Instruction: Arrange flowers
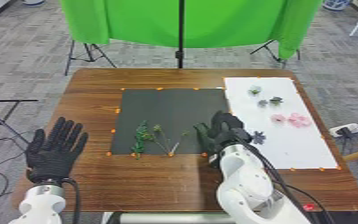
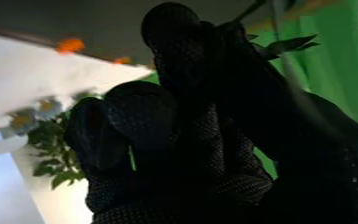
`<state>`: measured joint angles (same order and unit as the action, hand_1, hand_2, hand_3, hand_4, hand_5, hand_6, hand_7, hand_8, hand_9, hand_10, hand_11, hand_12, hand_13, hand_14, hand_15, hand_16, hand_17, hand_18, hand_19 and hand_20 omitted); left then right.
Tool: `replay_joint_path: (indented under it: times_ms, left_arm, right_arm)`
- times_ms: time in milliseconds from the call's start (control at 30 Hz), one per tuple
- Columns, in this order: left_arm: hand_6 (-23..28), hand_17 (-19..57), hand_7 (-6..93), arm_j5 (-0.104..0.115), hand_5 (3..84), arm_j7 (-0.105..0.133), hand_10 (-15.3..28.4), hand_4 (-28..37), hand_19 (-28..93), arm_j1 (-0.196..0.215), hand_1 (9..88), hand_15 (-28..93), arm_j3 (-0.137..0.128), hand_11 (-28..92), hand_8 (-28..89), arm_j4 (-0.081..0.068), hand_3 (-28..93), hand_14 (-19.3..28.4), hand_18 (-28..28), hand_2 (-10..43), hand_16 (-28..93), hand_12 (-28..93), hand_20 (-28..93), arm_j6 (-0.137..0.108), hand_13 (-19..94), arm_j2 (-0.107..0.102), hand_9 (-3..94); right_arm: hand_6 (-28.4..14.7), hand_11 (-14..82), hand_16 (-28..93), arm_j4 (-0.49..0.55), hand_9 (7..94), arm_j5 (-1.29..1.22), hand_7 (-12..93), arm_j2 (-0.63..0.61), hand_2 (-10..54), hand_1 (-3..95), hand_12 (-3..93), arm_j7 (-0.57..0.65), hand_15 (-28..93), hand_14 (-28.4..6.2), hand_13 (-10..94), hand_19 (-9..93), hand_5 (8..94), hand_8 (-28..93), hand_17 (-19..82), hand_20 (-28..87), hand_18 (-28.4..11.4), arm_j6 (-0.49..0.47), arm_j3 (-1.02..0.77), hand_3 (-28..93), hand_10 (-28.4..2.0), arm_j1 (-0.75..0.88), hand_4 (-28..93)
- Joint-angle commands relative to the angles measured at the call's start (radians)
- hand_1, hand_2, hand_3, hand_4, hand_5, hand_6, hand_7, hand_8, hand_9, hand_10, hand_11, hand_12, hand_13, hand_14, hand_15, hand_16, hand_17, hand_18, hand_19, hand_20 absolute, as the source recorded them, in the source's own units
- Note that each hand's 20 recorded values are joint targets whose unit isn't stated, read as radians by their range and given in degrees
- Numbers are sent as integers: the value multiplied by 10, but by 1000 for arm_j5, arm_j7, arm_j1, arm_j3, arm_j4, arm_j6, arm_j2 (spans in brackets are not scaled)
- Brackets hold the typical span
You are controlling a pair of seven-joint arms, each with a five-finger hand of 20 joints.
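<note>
Because the black-gloved right hand (image 1: 225, 127) is over the right part of the matte dark-grey sheet (image 1: 171, 107), we judge that our step is to set another piece into the arrangement. Its fingers are curled narrow, apparently round a leafy dark-green sprig (image 2: 286, 46), whose leaves stick out on the left of the glove, probably so that the foliage stays uncrushed. On that sheet lie a bushy green stem (image 1: 141, 136) and, just beside it, some thin branching stems (image 1: 164, 142), their lower ends towards us, likely so they read as one growing bunch. The glossy white sheet (image 1: 291, 150) on the right of the desk (image 1: 95, 187) bears a pale green-white blossom (image 1: 254, 90), two small grey-blue blossoms (image 1: 269, 101), a pair of soft pink blossoms (image 1: 298, 120) and a dark blue-grey blossom (image 1: 258, 137), spaced, we think, for easy choosing. Orange tape tabs (image 1: 118, 110) presumably stop the sheets sliding. Our black-gloved left hand (image 1: 55, 152) waits at the left, fingers wide and holding nothing, leaving room for the work.
</note>
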<state>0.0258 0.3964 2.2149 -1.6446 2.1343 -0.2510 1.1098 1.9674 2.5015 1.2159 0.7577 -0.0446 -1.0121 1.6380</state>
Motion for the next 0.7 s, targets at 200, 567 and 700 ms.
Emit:
replay_joint_path:
  times_ms: [200,567,700]
  left_arm:
    - [100,-80,111,3,471,-8,147,-283,368,16,255,356,2,214,-98,-10,743,155,138,196,-84,80,115,-5,294,11,399]
    - [100,-80,111,-1,470,-1,147,-283,368,23,255,359,-1,215,-98,-6,744,155,138,196,-85,80,115,-6,293,15,398]
    - [99,-80,113,-2,469,6,147,-283,368,27,255,359,-2,216,-97,-4,744,155,138,196,-86,81,115,-4,293,14,397]
  right_arm:
    - [-88,397,291,-5,711,-23,201,10,-95,392,234,38,763,-150,686,932,604,-110,415,642,-282,18,-37,842,-195,50,-235]
    - [-116,309,270,59,648,-47,93,-21,-95,343,180,40,758,-177,654,932,512,-97,418,633,-283,36,-87,839,-227,93,-217]
    - [-113,259,242,130,643,-80,89,-77,-66,325,166,35,726,-180,647,932,537,-99,418,613,-277,37,-127,834,-232,139,-216]
